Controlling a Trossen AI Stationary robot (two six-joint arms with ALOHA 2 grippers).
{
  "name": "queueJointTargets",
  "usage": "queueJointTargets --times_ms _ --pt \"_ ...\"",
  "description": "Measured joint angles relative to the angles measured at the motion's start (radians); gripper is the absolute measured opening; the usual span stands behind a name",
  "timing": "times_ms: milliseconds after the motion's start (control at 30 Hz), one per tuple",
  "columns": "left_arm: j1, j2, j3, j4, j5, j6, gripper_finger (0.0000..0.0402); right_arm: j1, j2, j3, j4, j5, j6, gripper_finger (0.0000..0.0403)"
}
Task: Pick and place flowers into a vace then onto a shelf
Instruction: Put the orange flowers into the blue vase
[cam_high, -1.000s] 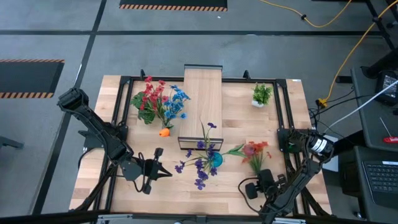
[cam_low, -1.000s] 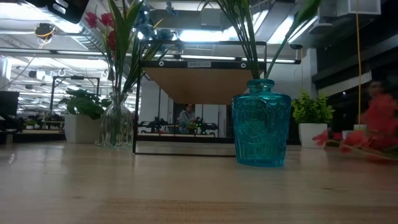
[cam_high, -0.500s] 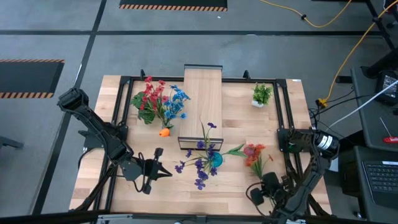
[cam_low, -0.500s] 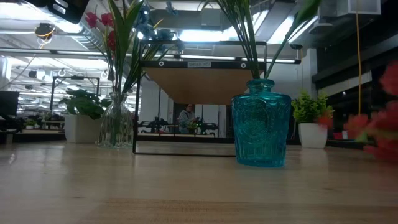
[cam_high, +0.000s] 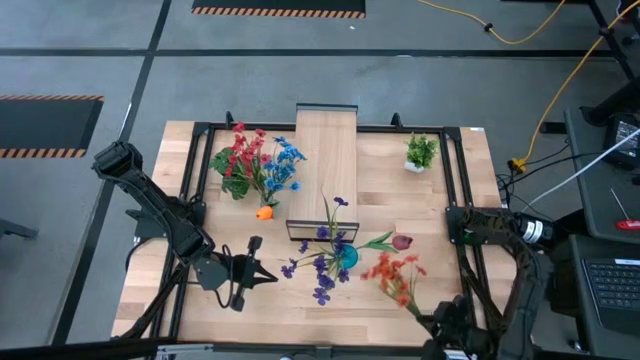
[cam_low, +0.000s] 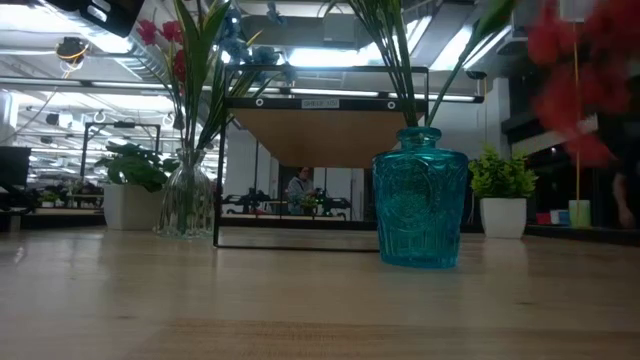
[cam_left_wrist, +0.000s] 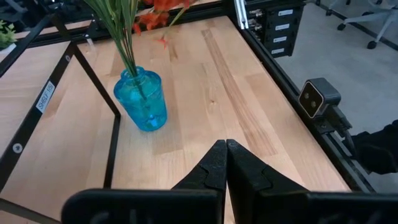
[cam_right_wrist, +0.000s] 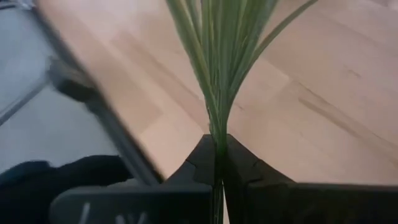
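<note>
A wooden table seen from above, with the blue glass vase (cam_high: 344, 256) near its middle as the reference for everything else. The vase stands upright and already holds purple flowers (cam_high: 322, 262), their green stems fanning out of its neck. Just behind the vase is the shelf (cam_high: 325, 165), a long light-wood board on a thin black frame, with nothing on its top; the vase is not yet on it. To the right of the vase and slightly nearer the front edge, the right gripper (cam_right_wrist: 217, 163) is pinched together on the stems of a red-orange bunch of flowers (cam_high: 393, 273), holding them by the lower stem ends so the blooms lead toward the vase; this looks like a carry toward its mouth. A single dark red tulip (cam_high: 402, 241) leans out of the vase to the right. To the left of the vase, the left gripper (cam_high: 270, 279) waits with its fingers pressed together on nothing. Behind and left of the vase, beside the shelf, a clear glass vase (cam_low: 186, 205) holds red and blue flowers (cam_high: 258, 160).
</note>
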Motion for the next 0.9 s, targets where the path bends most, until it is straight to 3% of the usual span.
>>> queueJointTargets --times_ms 233,467,900 --pt "0.000 0.000 0.000 0.000 0.000 -0.001 0.0005 0.013 0.003 0.000 0.076 0.088 -0.110 0.0007" --pt "0.000 0.000 0.000 0.000 0.001 0.000 0.0002 0.012 0.004 0.000 0.188 0.374 -0.375 0.0007" --pt "0.000 0.000 0.000 0.000 0.002 0.000 0.0003 -0.049 0.004 -0.007 0.191 0.756 -0.564 0.0007"
